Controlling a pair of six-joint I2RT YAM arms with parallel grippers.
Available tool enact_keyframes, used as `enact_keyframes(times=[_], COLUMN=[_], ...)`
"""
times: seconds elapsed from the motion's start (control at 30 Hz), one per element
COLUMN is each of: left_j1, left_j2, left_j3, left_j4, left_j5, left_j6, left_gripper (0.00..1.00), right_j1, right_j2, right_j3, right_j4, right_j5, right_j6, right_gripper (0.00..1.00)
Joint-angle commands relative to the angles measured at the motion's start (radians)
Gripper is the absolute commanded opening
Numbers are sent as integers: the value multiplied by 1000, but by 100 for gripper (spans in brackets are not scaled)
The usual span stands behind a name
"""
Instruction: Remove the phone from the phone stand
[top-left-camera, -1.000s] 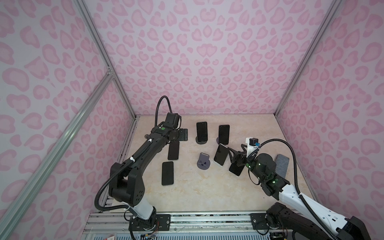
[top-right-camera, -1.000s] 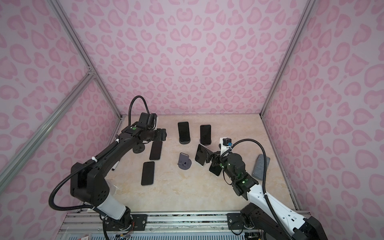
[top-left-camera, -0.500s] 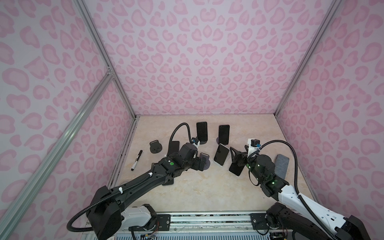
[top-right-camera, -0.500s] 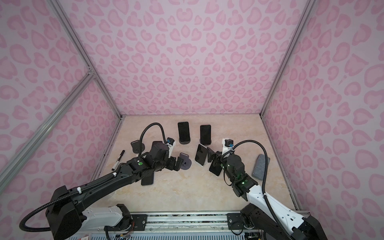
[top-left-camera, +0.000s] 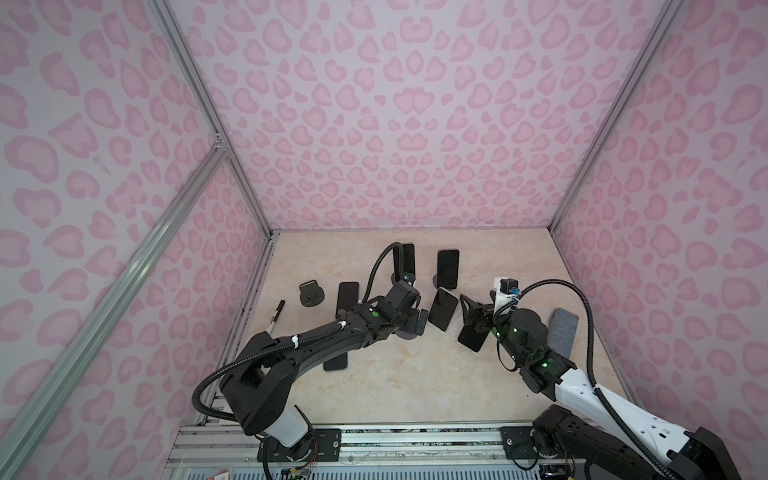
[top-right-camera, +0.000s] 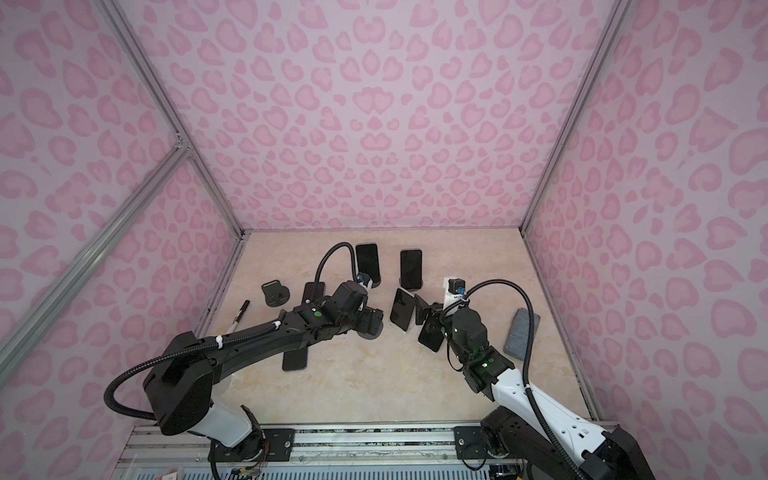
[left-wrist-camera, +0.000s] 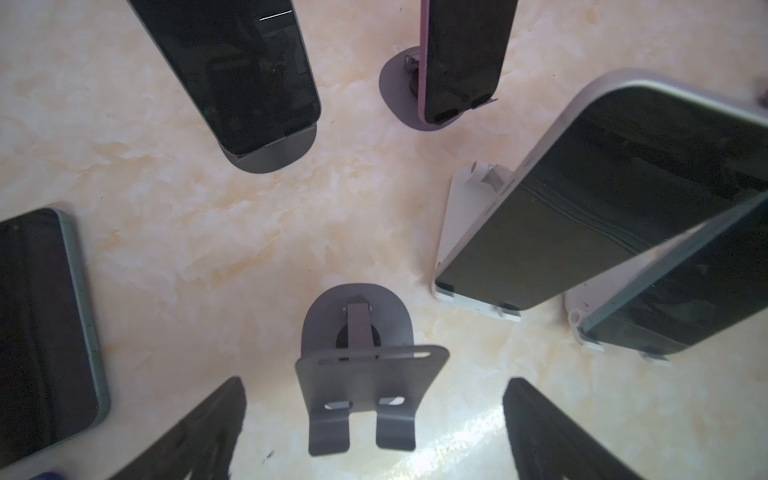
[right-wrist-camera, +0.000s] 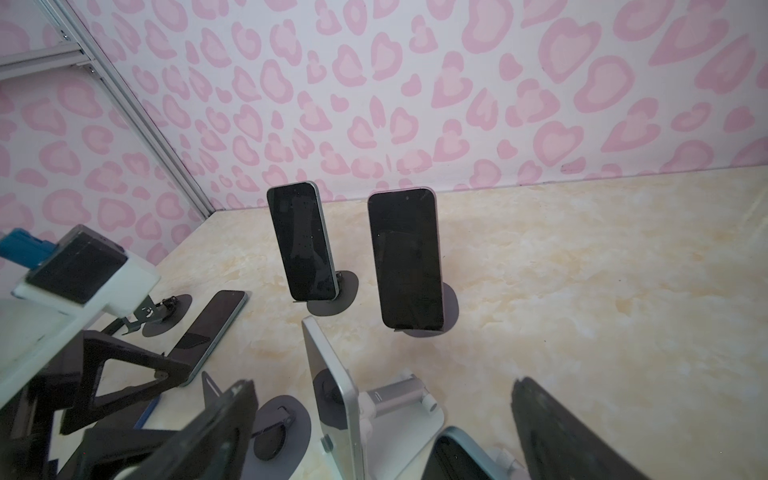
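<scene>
Midway across the desk (top-left-camera: 395, 386), the pale-edged phone (left-wrist-camera: 582, 208) leans on its white stand (left-wrist-camera: 459, 224) between the left pincer (left-wrist-camera: 374, 386) and right pincer (right-wrist-camera: 382, 386), both spread apart; I'd clasp its long edges and lift straight up.

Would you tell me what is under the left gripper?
An empty grey stand, its cradle bare. In both top views the left gripper hides most of it; only its base edge shows.

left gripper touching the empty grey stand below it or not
Apart. The left wrist view shows the empty grey stand between the open left gripper fingers, with bare table on both sides.
</scene>
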Motion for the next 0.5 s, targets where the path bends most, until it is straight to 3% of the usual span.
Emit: enact_keyframes(times=[0.0,0.3,0.47], left_j1=[0,1,0], left_j2=[37,86,50], left_j3=[4,-22,-35], left_j4=[39,101,94], left_j5=[-53,-66,-82], left_j6=[-25,-54,-62], left_gripper=[95,62,55], right_j1=[5,10,10], right_j2=[2,-4,-22], right_j3=[6,7,1], right_j4=[26,26,25], right_j5=[-11,-16,-7], right_j6=[-1,7,7], right_gripper=[98,97,97])
